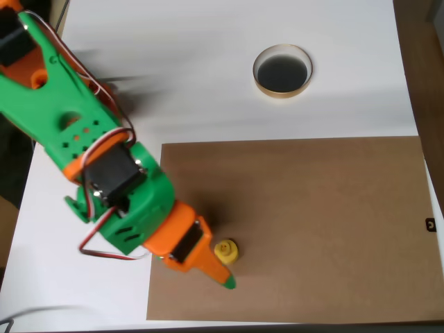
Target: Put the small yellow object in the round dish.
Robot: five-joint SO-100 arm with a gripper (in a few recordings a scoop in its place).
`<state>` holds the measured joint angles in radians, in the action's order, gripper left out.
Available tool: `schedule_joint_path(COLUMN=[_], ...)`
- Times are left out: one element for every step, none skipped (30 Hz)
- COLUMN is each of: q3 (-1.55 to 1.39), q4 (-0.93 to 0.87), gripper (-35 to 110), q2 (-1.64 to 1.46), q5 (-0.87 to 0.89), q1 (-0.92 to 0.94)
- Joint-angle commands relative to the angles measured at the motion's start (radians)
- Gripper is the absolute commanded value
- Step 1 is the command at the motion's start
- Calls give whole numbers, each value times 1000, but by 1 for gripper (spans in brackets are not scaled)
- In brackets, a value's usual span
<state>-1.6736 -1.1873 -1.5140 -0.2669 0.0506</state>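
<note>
The small yellow object (226, 251) stands on a brown board, low and about midway across in the overhead view. My green and orange gripper (222, 270) reaches in from the upper left. One orange finger with a green tip (227, 281) lies just below and left of the yellow object, touching or nearly touching it. The other finger is hidden, so how the jaws stand is unclear. The round dish (282, 71), with its tan rim and dark inside, sits on the white table at the upper right, far from the gripper.
The brown board (319, 222) covers the lower right of the white table (194, 76). The arm's green body (104, 173) crosses the left side. A small black mark (431, 224) sits at the board's right edge.
</note>
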Motion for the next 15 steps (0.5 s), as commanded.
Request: schedule_joint_path(q3=[107,121,140,158,176,193,209,219,225,230,232,235,244,250,258], q4=[-26,-29,-35,-44,-51,-58,-66,-69,-71,-72,-71,-71,-72,-75,-80], gripper=[32,32,32,32,32,32,32,32,32,32,32,32,32,32,32], q2=[5,18,37,58,78,98,120,135,149,158,164,173,183,190,198], q5=[11,17,21,26,31,35,38,41,44,46,49,52,58,61,64], q1=[-34,-41,-48,-52,-55,-58,-58,-58,-60,-58,-58,-58,-58,-60,-63])
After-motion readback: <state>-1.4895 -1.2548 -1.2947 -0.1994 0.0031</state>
